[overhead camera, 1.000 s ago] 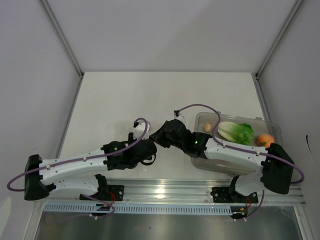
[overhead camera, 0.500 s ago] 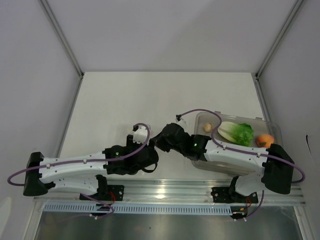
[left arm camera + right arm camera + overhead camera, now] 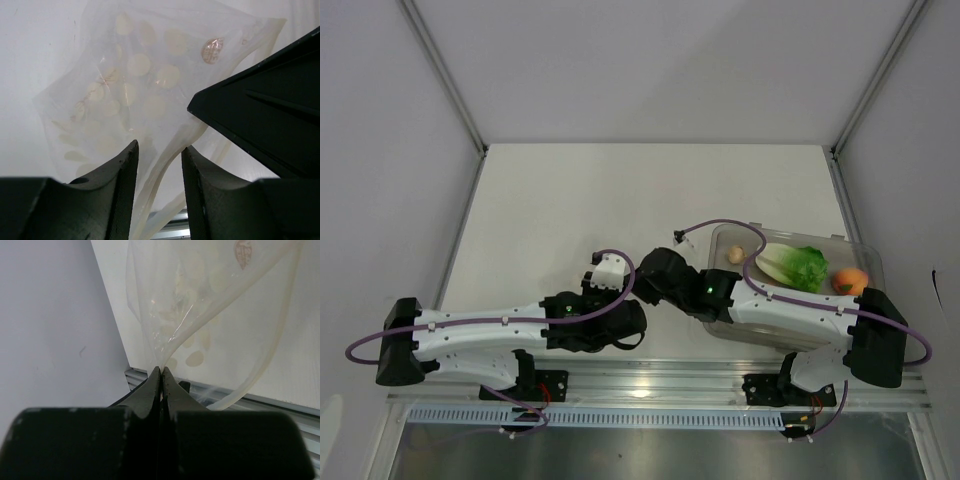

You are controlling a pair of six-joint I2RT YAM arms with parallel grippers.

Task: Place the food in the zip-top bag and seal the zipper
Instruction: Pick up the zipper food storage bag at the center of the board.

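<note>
1. Zip-top bag [image 3: 135, 85], clear with pale dots, sits crumpled between the two grippers near the front edge of the table [image 3: 570, 200], its mouth open.
2. Right gripper [image 3: 161, 371] has its jaws pressed together, pinching a thin edge of the bag.
3. Left gripper [image 3: 160, 150] stands partly parted, its fingers straddling the thick zipper [image 3: 167, 170] rim without clamping it.
4. Lettuce [image 3: 792, 265], orange [image 3: 850, 280] and egg-like piece [image 3: 735, 255] lie in the clear tray [image 3: 865, 255] at the right, apart from the bag.

From above, the left arm [image 3: 490, 325] and right arm [image 3: 790, 312] hide the zip-top bag [image 3: 135, 90] (only wrist cameras catch it). The right arm also covers the tray's [image 3: 835, 240] near edge.
</note>
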